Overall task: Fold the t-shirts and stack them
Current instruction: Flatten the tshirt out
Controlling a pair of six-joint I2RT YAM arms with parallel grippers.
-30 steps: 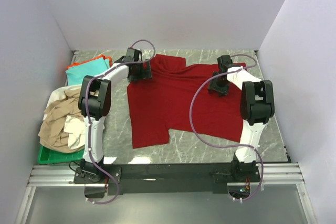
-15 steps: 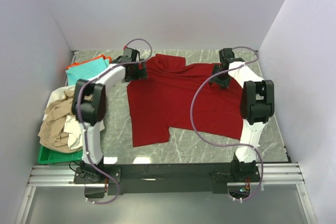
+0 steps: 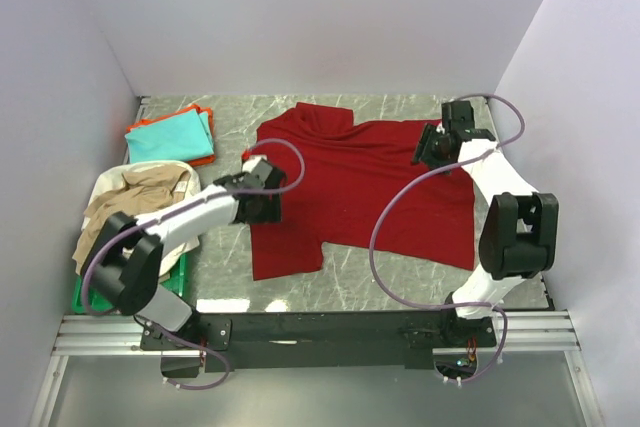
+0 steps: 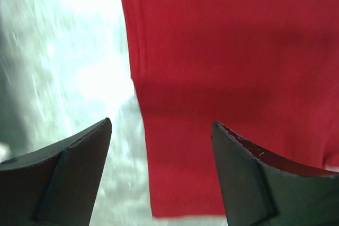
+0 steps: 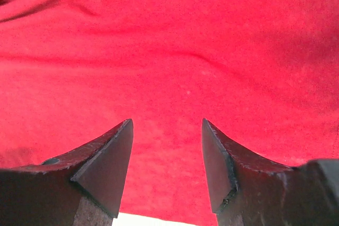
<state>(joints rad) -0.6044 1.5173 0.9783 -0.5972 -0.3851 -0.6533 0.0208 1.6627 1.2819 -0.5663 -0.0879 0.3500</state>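
A large dark red t-shirt [image 3: 350, 187] lies spread flat on the marble table. My left gripper [image 3: 266, 205] hovers open over its left side edge; in the left wrist view that edge of the red cloth [image 4: 222, 51] runs between the fingers of the left gripper [image 4: 161, 125], with bare marble to the left. My right gripper [image 3: 432, 145] is open above the shirt's far right corner. The right wrist view shows the right gripper [image 5: 167, 123] wide over red cloth [image 5: 169, 35], holding nothing. A folded teal t-shirt [image 3: 170, 137] lies on an orange one [image 3: 204, 159] at the far left.
A heap of beige and white shirts [image 3: 130, 209] fills a green tray [image 3: 88, 297] at the near left. Grey walls close in the table on the left, back and right. Bare marble [image 3: 380, 282] shows in front of the red shirt.
My left arm has swung from the shirt's far left shoulder back toward me along its left edge, jaws narrowing slightly. The right gripper has shifted outward to the far right corner.
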